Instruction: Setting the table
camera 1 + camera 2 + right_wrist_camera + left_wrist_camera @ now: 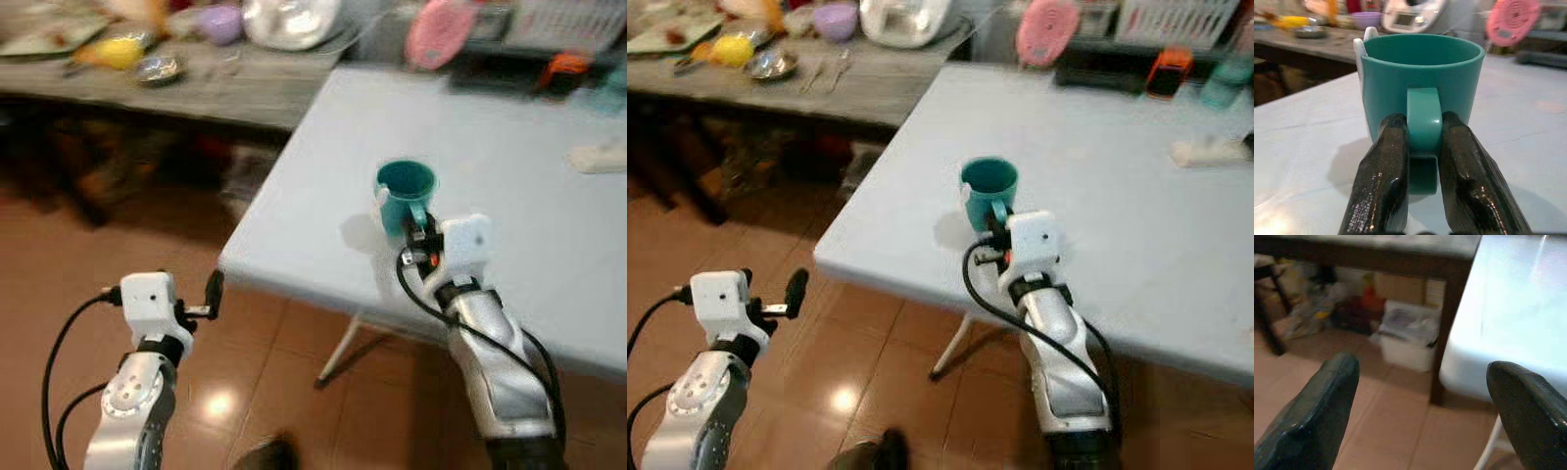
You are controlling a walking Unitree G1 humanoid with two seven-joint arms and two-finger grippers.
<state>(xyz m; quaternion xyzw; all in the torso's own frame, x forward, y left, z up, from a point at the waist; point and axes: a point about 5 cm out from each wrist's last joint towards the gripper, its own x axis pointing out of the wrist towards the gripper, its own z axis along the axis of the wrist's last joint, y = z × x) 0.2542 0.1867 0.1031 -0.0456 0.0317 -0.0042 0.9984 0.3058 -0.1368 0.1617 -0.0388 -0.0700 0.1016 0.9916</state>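
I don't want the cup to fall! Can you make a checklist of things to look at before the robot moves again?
1. Right hand shut on the cup handle: ok, a finger presses each side.
2. Cup upright above the table: ok.
3. Cup far enough from the table edge: not ok, it is held in the air near the front edge.
4. Anything inside the cup: cannot tell, its bottom is hidden.
5. Left hand out of the way: ok, open over the floor beside the table.
6. Room on the table ahead: ok, bare top behind the cup.
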